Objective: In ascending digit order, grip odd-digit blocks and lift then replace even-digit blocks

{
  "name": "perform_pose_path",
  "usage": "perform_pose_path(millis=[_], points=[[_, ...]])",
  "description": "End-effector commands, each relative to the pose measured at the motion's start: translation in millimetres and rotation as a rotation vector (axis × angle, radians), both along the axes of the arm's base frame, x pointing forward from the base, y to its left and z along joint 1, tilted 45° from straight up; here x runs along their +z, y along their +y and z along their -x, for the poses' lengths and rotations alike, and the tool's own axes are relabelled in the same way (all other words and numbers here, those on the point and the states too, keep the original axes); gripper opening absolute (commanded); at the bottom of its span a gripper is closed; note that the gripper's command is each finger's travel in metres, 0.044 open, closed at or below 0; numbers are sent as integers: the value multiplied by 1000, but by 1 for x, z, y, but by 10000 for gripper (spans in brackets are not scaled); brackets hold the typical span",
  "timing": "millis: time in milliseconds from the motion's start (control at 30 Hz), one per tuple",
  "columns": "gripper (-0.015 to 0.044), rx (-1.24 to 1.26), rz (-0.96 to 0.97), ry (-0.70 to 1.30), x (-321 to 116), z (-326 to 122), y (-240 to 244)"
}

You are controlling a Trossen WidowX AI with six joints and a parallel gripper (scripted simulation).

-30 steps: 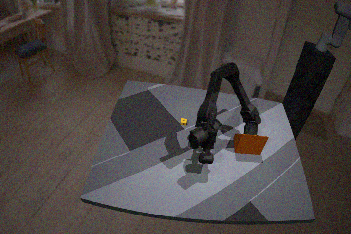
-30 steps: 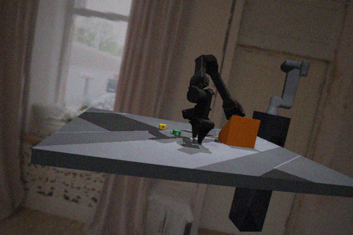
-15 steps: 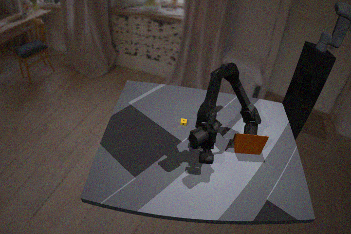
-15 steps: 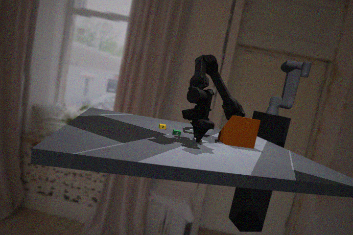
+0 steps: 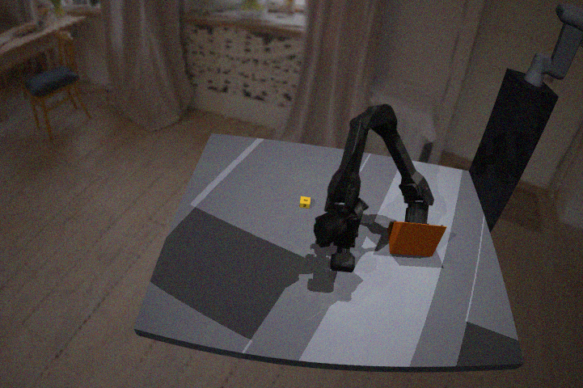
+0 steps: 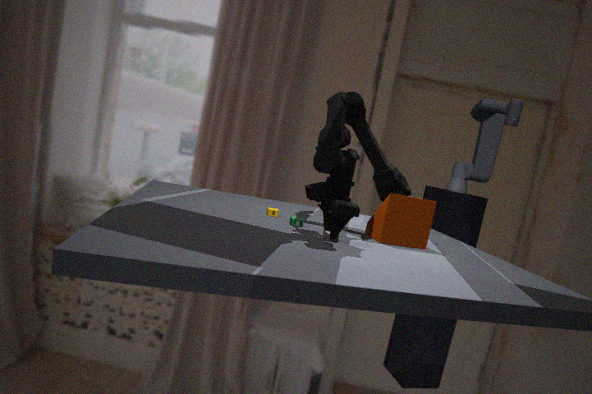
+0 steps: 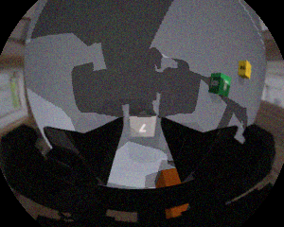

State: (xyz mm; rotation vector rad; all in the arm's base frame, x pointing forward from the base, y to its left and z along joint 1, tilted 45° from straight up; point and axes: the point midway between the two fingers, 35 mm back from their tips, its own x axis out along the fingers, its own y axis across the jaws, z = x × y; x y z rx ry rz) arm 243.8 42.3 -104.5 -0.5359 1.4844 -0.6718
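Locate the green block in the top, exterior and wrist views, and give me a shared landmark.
Top: not visible.
Exterior: the green block is just left of centre.
Wrist: upper right.
Shared landmark: the yellow block.
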Motion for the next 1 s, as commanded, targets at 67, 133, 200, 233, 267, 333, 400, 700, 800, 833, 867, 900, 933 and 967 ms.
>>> perform_pose_path(millis=[67,133,200,233,267,333,400,700,800,833,867,900,933,967], points=[[400,6,4,1,0,0,-1],[400,6,4,1,0,0,-1],[400,6,3,1,8,-1,8],[400,6,2,1,17,-2,17],[400,6,2,2,24,-2,23],[400,6,2,2,26,-1,25],[400,6,2,2,26,-1,25],[400,7,-7,1,26,-17,94],[400,6,-7,1,27,-17,126],[400,6,-7,1,27,-16,135],[400,6,-6,1,27,-15,139],[400,6,-6,1,28,-15,141],[400,6,-6,1,28,-15,141],[400,6,-6,1,28,-15,141]])
